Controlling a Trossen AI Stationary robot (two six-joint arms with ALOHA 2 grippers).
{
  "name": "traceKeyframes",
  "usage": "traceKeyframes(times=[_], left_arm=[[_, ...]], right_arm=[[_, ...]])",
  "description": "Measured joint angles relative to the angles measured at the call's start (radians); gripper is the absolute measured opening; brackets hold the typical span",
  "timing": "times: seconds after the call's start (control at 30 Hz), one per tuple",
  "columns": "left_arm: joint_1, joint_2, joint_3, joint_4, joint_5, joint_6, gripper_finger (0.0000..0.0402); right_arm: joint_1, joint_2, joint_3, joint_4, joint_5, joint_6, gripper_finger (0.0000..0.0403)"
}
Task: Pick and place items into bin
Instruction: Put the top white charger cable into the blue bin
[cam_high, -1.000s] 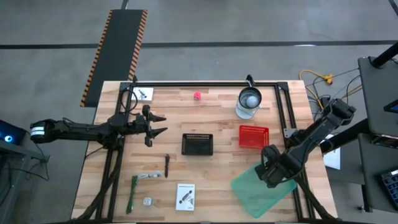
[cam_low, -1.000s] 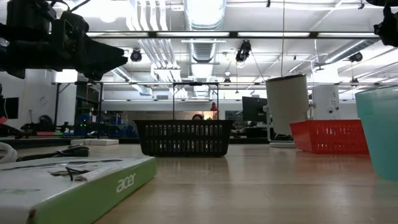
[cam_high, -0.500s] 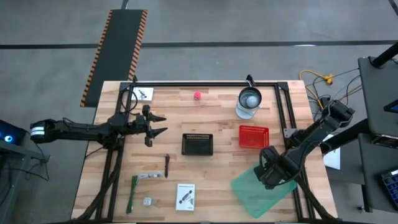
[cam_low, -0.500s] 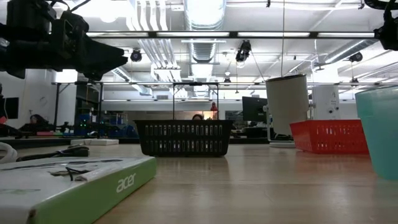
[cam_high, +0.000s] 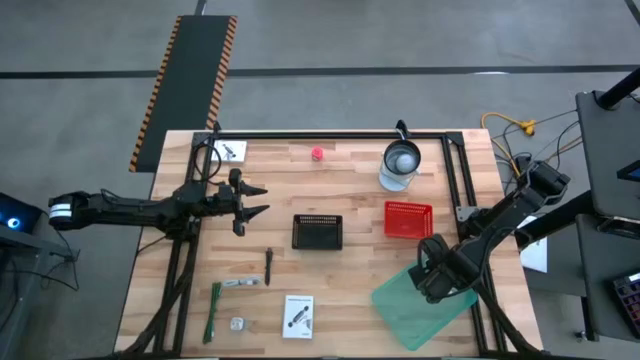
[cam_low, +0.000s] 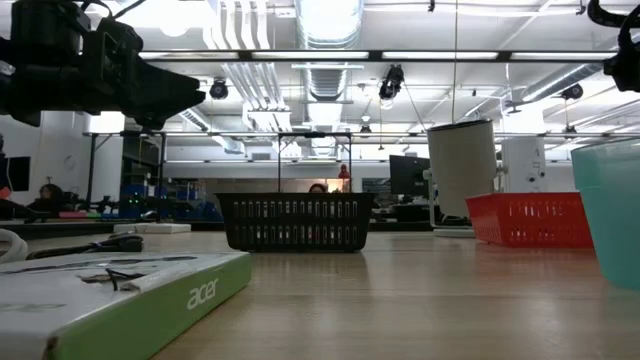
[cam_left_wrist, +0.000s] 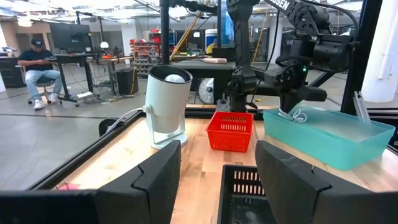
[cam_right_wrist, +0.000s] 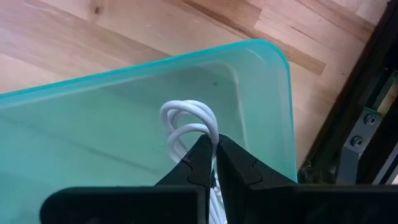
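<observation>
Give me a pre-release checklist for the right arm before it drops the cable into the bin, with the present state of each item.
1. Right end effector shut on the coiled white cable: ok.
2. Cable held above the teal bin, inside its rim: ok.
3. Bin flat on the table near the front right corner: ok.
4. Bin interior free of anything blocking the drop: ok, only the bare floor shows under the cable.
5. Left end effector open and waiting far off over the left side of the table: ok.
6. Cable free of the fingers so it falls cleanly: cannot tell.
</observation>
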Motion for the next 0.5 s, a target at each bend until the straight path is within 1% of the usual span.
traceKeyframes(times=[0.17, 0.27, 0.5], left_arm=[[0.0, 0.0, 0.0, 0.0, 0.0, 0.0, 0.0192], [0.0, 0.0, 0.0, 0.0, 0.0, 0.0, 0.0192], [0.0, 0.0, 0.0, 0.0, 0.0, 0.0, 0.0192]], right_arm=[[0.0, 0.0, -0.036, 0.068, -0.021, 0.0, 0.0008], [0.0, 0.0, -0.045, 0.074, -0.045, 0.001, 0.0008], [0.0, 0.0, -0.052, 0.079, -0.048, 0.001, 0.0008]])
